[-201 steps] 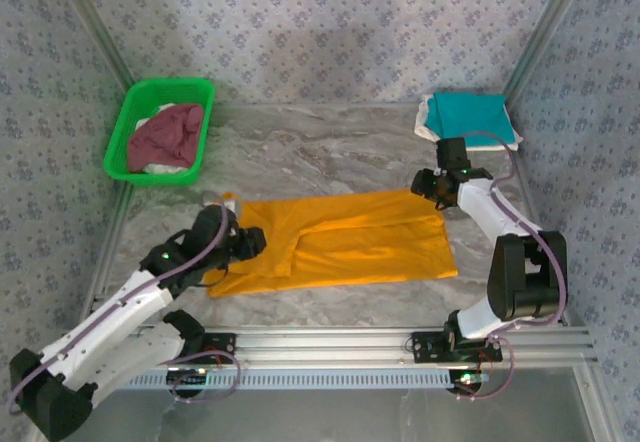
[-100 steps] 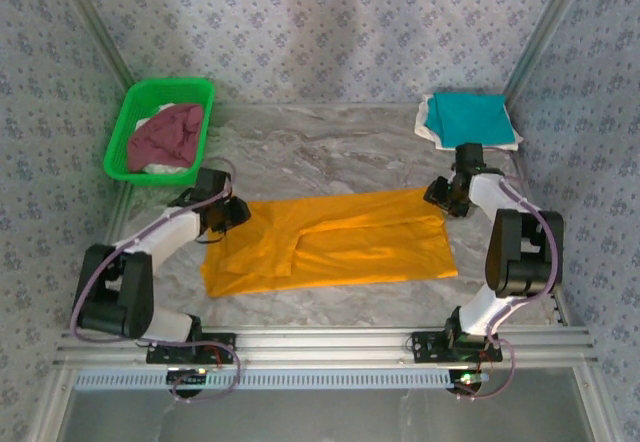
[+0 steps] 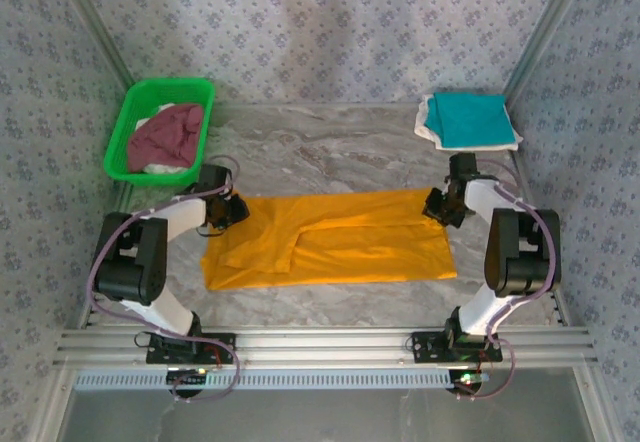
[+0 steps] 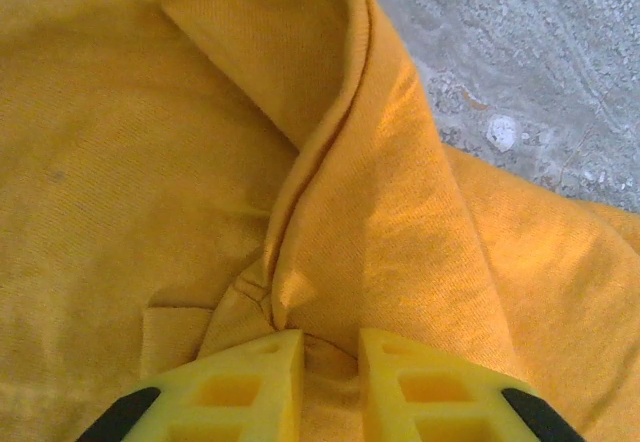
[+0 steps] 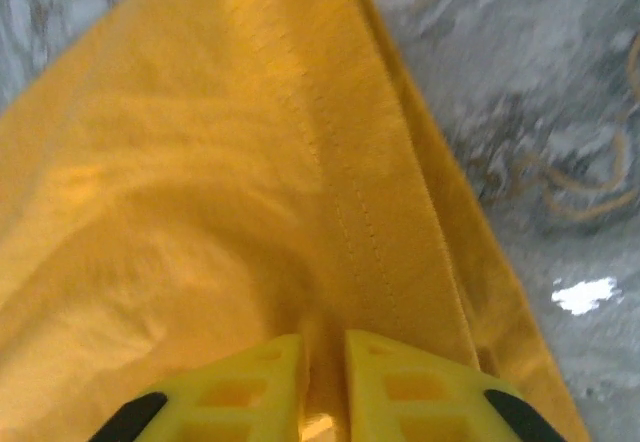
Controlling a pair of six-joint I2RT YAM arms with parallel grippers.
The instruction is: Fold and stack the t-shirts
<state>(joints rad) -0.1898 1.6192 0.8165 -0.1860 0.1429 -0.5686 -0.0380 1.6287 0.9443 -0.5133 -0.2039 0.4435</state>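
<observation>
Orange-yellow t-shirt (image 3: 330, 239) lies spread flat mid-table, long side running left to right, with one layer doubled over along its length and a seam line showing across the middle. Left gripper (image 4: 330, 347) sits on the shirt's far-left corner. Its yellow fingers (image 4: 250, 382) are drawn nearly together, pinching a puckered bunch of the orange cloth, and a raised fold runs up and away from the tips. Right gripper (image 5: 325, 352) sits on the far-right corner, fingers (image 5: 410, 382) close together with a sliver of the same cloth caught between them. The stitched hem runs straight away from that pinch, with bare marble just to its right. Both arms reach forward from the near rail, elbows bent, one at each end of the shirt. The table (image 3: 330, 157) is grey marble-look. Teal t-shirt (image 3: 467, 119) sits folded at the far right corner on top of a white t-shirt (image 3: 428, 130), well apart from the orange one. Green basket (image 3: 125, 142) is at the far left corner and holds a crumpled maroon t-shirt (image 3: 165, 134), with some white cloth (image 3: 160, 167) under it at the near end. No printed lettering can be made out on the orange shirt as it lies.
</observation>
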